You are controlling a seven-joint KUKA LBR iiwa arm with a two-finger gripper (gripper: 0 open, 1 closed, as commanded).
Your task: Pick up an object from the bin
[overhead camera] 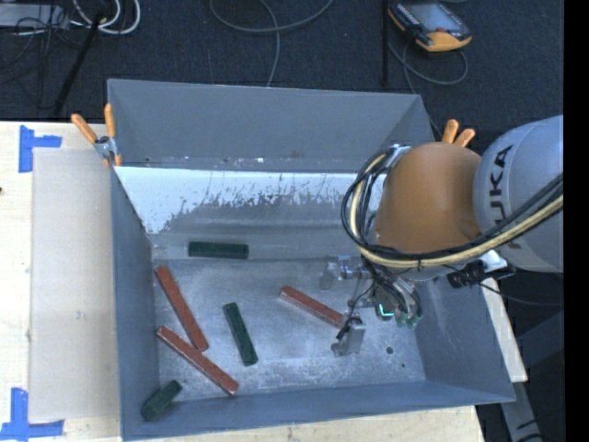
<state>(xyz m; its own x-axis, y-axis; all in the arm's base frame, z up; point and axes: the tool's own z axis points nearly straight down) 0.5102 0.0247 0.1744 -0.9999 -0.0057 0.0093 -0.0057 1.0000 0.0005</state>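
One flat red-brown slat (309, 306) lies beside the pincer (350, 336), whose state is unclear.

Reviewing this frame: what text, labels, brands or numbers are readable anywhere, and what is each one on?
"UKA": black letters running up the grey arm housing; the start of the word is cut off by the orange cover.
Handheld device on the floor beyond the bin: any marking is too small to read.
Reddish-brown bars and green bars in the bin: no text or marks visible.

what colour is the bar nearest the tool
Reddish brown; the bar shows best in the camera view.
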